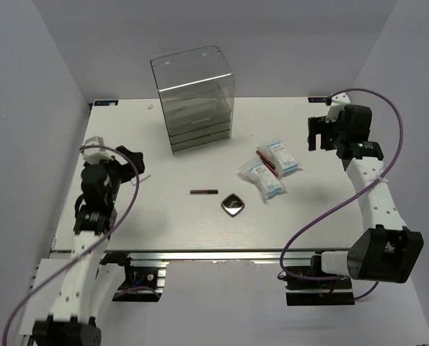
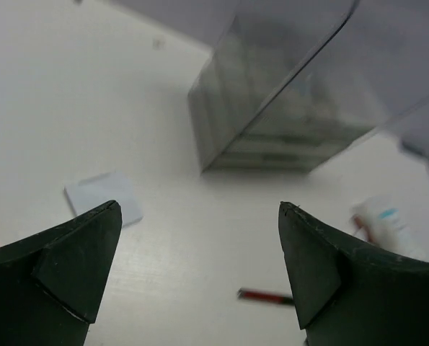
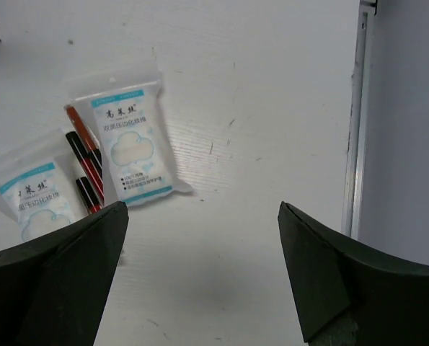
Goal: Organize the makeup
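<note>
Two clear-white packets with blue print lie right of centre: one (image 1: 251, 171) and one (image 1: 270, 186). A dark-red stick (image 1: 266, 163) lies between them; another (image 1: 203, 192) lies alone mid-table, also in the left wrist view (image 2: 264, 295). The dark compact (image 1: 233, 205) sits just in front. My left gripper (image 1: 131, 154) is open and empty at the left side (image 2: 200, 207). My right gripper (image 1: 316, 134) is open and empty, right of the packets (image 3: 203, 205). The right wrist view shows two packets (image 3: 131, 140) (image 3: 34, 198) with red sticks (image 3: 84, 162) between them.
The tall clear acrylic drawer box (image 1: 192, 97) stands at the back centre, also in the left wrist view (image 2: 286, 94). A small white paper scrap (image 2: 104, 196) lies near my left gripper. The table's right edge rail (image 3: 355, 122) runs close to my right gripper.
</note>
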`<state>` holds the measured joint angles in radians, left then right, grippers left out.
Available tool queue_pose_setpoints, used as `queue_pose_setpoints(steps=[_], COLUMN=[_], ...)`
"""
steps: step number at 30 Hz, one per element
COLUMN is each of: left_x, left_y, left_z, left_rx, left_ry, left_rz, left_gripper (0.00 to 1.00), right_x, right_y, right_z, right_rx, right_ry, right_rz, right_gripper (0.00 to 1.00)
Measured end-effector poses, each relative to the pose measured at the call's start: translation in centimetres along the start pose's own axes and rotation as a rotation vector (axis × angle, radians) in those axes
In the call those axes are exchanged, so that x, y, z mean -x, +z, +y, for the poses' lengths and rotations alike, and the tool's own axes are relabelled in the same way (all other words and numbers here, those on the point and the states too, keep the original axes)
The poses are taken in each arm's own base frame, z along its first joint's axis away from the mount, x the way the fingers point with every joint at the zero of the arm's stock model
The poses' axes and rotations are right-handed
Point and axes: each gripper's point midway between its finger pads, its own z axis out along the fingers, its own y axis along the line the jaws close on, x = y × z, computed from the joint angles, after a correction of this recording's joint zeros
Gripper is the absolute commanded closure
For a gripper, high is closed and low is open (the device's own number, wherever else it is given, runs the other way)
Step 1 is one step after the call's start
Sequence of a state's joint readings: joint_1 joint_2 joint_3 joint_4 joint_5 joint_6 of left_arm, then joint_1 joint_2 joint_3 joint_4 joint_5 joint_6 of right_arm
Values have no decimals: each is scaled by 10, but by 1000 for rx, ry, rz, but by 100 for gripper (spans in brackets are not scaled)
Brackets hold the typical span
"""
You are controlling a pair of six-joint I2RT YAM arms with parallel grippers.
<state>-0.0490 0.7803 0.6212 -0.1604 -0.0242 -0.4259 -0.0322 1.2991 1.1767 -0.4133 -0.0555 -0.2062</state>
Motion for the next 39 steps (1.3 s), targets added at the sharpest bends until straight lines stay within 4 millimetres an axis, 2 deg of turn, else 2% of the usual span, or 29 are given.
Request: queue_pose_setpoints(steps=[3,4,6,8,10,11,12,14,15,17,18,19,20,23,24,26,27,28,29,33,35,39], left_x=[66,79,87,77,55,41,28,-3,-19,-53,-71,-85,-101,-122,-123,-126,-128,-130,-129,-107,-95,-83], left_y=[-46,-56,-67,-63,-54,-48,-42,-27,-20,-7,-2,-1,1,11,13,34,42,49,60,100,120,152], left_z=[-18,-23,-27,-27,-28,-30,-33,-37,-41,-52,-65,-78,-94,-137,-142,-159,-162,-165,-168,-190,-199,-210], left_rx=[-52,-67,-90,-102,-127,-145,-170,-203,-211,-212,-222,-235,-249,-273,-277,-255,-239,-221,-196,-171,-168,-151], left_ry=[-66,-83,-110,-142,-191,-229,-266,-350,-385,-424,-426,-422,-413,-421,-427,-496,-518,-537,-560,-641,-679,-724], left_rz=[-253,-305,-344,-317,-247,-205,-164,-58,-1,121,183,232,285,359,357,321,304,287,259,124,49,-43], left_gripper=[2,2,2,2,21,34,57,70,72,69,64,54,52,47,47,45,45,45,45,45,45,45], right_x=[20,23,26,24,24,23,23,19,18,22,23,24,25,27,26,24,21,18,15,10,11,13], right_y=[-7,-8,-9,-10,-13,-16,-19,-25,-28,-30,-31,-31,-30,-26,-25,-24,-25,-25,-26,-27,-28,-26], right_z=[0,3,12,25,42,50,59,75,81,90,92,94,95,96,97,99,100,102,105,113,116,120], right_rx=[11,28,85,169,275,325,372,454,481,517,527,536,546,560,562,563,567,573,580,613,627,648], right_ry=[-8,-18,-44,-81,-137,-167,-193,-219,-221,-224,-222,-216,-211,-206,-198,-181,-169,-161,-141,-84,-69,-67], right_rz=[-47,-57,-69,-72,-91,-104,-121,-144,-154,-174,-178,-177,-175,-173,-172,-185,-187,-189,-192,-211,-226,-253], right_gripper=[11,11,11,11,11,11,11,10,10,11,11,11,11,12,20,35,55,63,67,58,56,53])
